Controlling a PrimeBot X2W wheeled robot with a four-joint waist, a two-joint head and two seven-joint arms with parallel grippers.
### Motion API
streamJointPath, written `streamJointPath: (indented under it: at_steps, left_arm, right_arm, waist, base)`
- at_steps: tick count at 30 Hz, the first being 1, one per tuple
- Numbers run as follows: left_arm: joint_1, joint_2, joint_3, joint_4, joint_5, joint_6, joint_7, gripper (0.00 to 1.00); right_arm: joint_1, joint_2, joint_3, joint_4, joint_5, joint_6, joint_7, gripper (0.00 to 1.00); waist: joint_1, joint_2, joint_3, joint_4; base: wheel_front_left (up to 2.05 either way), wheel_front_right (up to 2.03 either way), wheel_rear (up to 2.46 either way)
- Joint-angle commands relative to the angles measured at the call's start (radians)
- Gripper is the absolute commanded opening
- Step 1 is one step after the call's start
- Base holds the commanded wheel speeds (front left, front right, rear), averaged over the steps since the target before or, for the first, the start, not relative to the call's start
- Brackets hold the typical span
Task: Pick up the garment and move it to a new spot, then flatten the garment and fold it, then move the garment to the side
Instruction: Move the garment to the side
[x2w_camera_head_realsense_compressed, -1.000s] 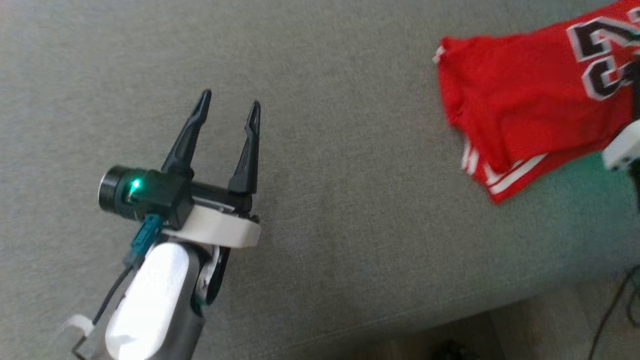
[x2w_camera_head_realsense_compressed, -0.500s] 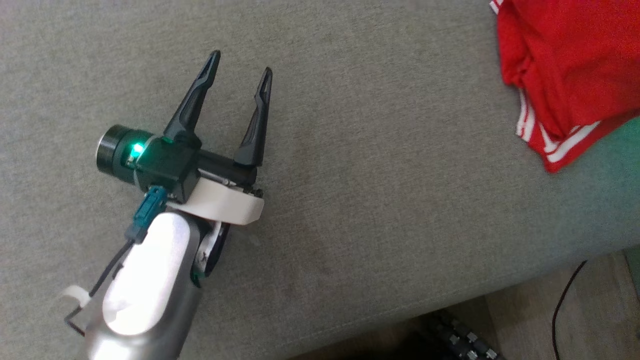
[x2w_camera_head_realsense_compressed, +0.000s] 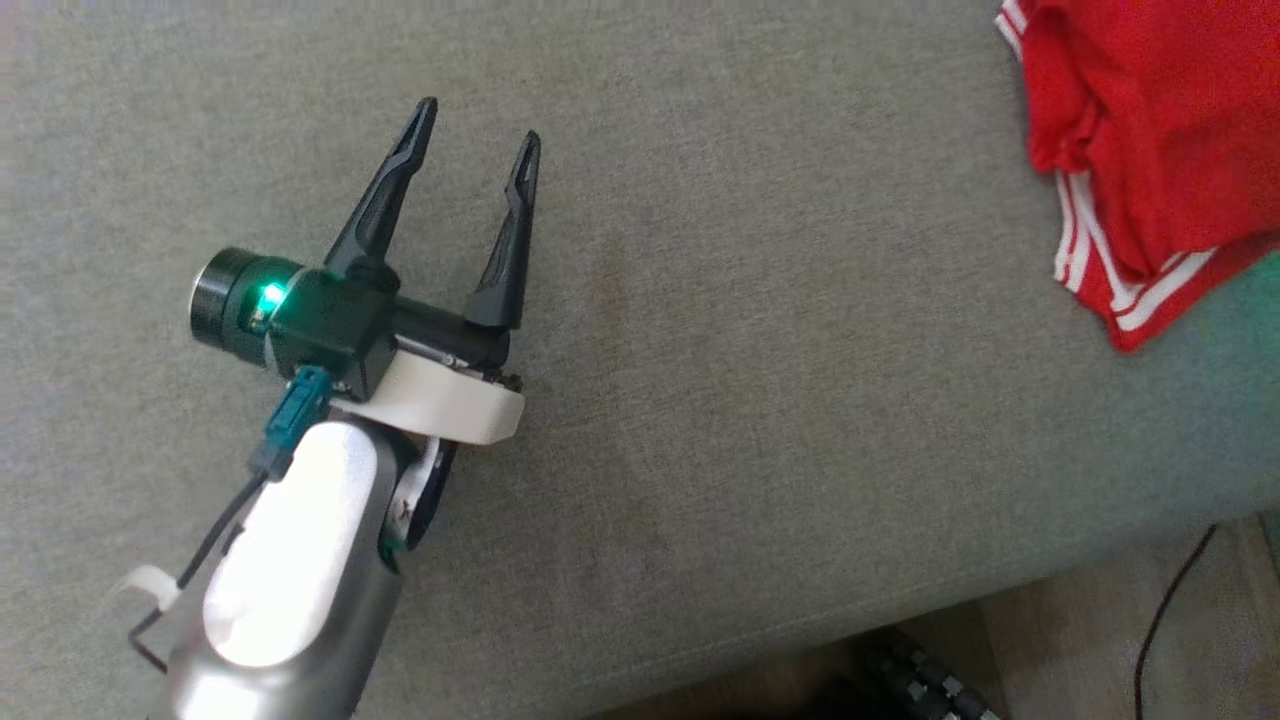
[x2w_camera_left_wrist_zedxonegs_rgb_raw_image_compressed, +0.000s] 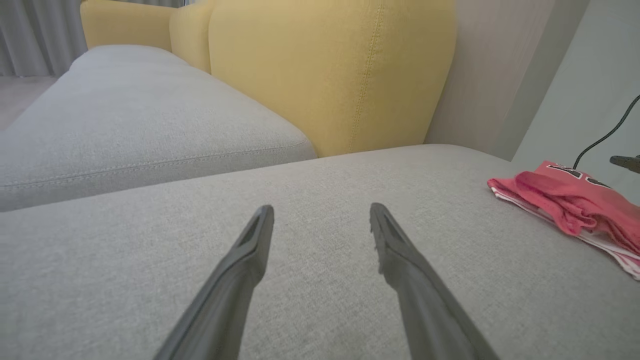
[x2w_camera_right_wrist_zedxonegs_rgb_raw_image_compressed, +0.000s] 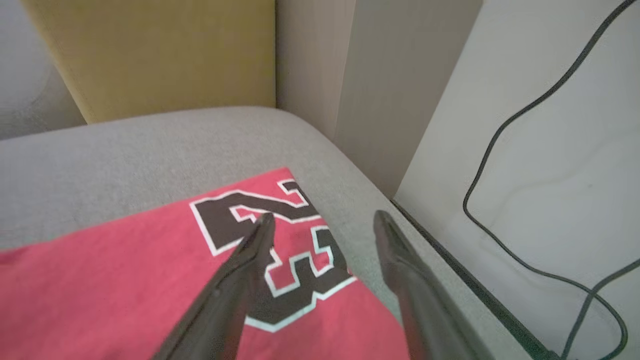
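1. Right, L claw: jaws spread wide, nothing btwn them, poised over the bare grey seat cushion. The garment lies well off to its right, clear of both fingers.
2. R claw: fingers apart, gripping nothing. The garment is directly beneath it, w/ the black "23" print under its left finger. Its right finger is over the cushion just past the red edge. Can't tell if the tips touch the cloth.
3. The garment looks folded: layers stacked, white-striped hem on the side facing the L claw. It rests flat near the cushion's end, w/ a pale side panel and black cable beyond the R claw's right finger.
4. Step, my read: the last one, moving it to the side. W/ the fabric down and neither claw holding it, prob. done or v. close.
5. Next move calls for the R claw to lift straight off so no fingertip snags a fold, and the L claw only to keep clear.
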Motion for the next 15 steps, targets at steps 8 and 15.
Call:
streamJointPath:
  at_steps: [8,15]
  left_arm:
    - [0.074,0.005,0.052,-0.024,-0.017,0.020,-0.005,1.00]
    - [0.162,0.005,0.091,-0.028,-0.035,0.048,-0.005,1.00]
  right_arm:
    - [0.132,0.047,0.077,-0.149,-0.013,0.007,-0.083,1.00]
    - [0.314,0.164,0.154,-0.377,-0.022,0.007,-0.078,1.00]
  waist:
    - [-0.0001,0.0000,-0.145,-0.002]
    - [-0.0001,0.0000,-0.253,0.031]
  base:
    - [0.00,0.00,0.00]
    - [0.00,0.00,0.00]
